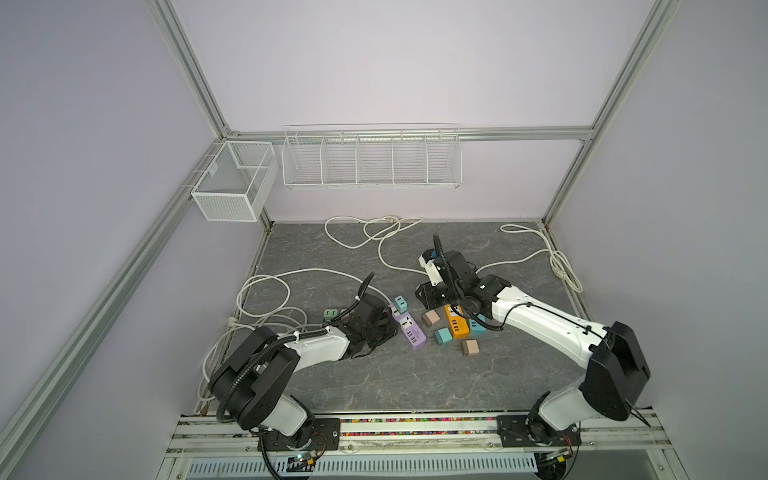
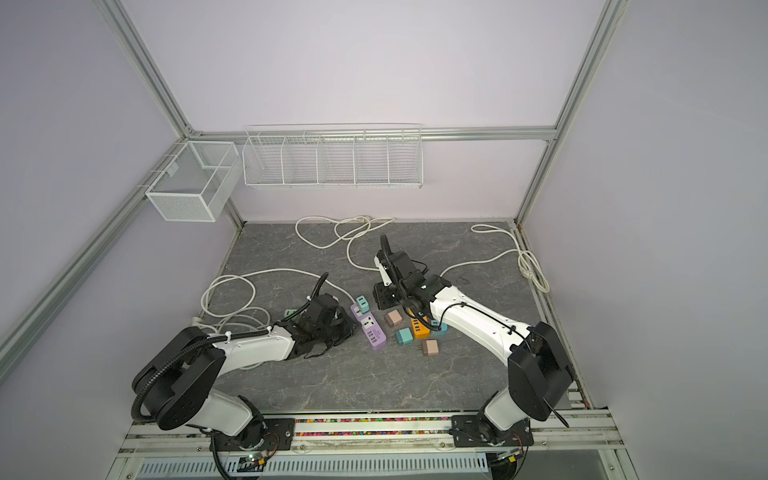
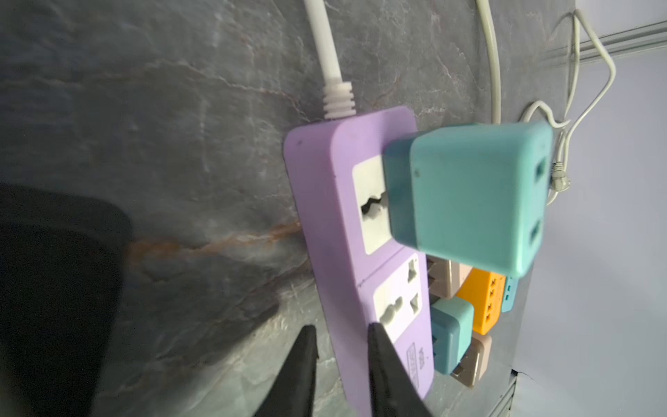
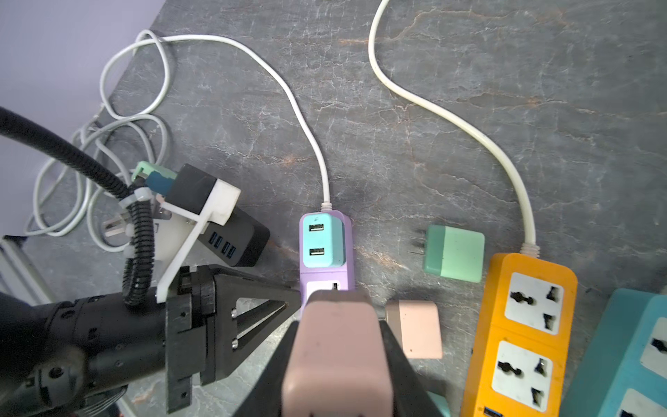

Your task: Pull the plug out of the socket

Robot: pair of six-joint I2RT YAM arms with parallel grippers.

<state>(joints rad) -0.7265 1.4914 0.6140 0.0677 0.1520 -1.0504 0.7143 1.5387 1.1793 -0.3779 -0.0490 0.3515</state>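
The grey marbled counter (image 1: 374,382) carries, near its middle in both top views, a purple strip (image 1: 409,330), with an orange strip (image 1: 456,326) at its 3 o'clock and a blue strip (image 1: 477,328) just beyond. Loose on the stone lie one pinkish adapter (image 1: 431,318), a teal adapter (image 1: 442,336) and a second pinkish adapter (image 1: 469,347), in a row running toward 5 o'clock. White cords (image 1: 561,266) sprawl from 9 round to 2 o'clock.

1. We find one printed panel (image 3: 415,357), on the purple power strip (image 3: 325,224) at the end away from its cord. Its marks are too blurred for us to read.
2. We can read no other text, brand, number or sign in any view.
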